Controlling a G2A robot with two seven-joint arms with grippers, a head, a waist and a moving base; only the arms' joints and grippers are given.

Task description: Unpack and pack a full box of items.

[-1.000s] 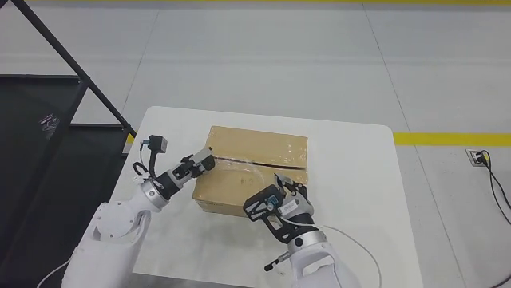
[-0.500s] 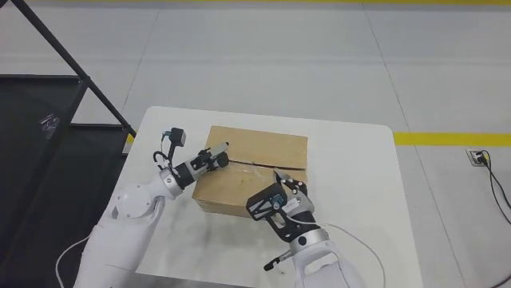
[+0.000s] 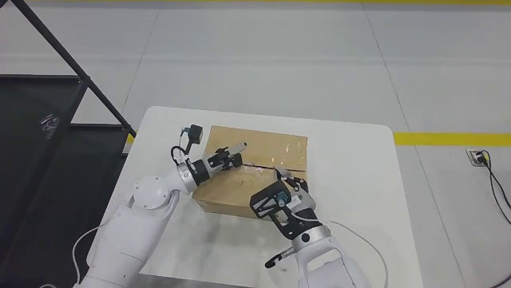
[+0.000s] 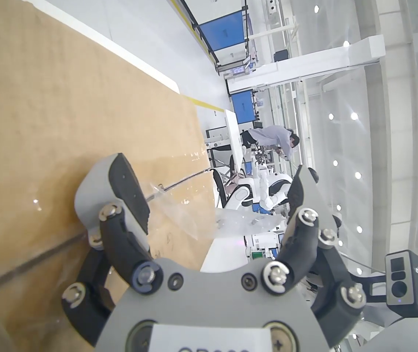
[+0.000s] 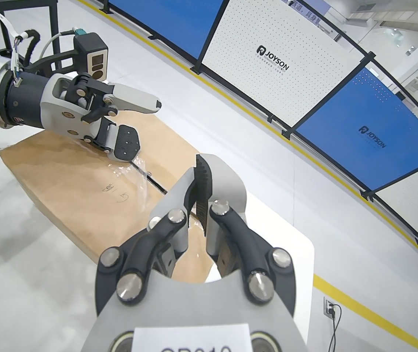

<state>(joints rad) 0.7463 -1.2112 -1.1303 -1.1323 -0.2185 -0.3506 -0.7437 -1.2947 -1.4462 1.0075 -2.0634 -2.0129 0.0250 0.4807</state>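
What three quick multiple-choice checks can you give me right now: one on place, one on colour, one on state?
1. Where is the left gripper?
A. Over the box's taped seam
B. Beside the box
C. Under the box

2. What colour is the box?
A. White
B. Brown
C. Blue

3. How do the left gripper's jaws stand?
A. Open
B. Shut on the tape
C. Shut on a flap

Answers:
1 A: the right wrist view shows it just above the seam, on top of the box.
2 B: the box is plain brown cardboard in every view.
3 A: both wrist views show a wide gap between the jaws, with nothing held.
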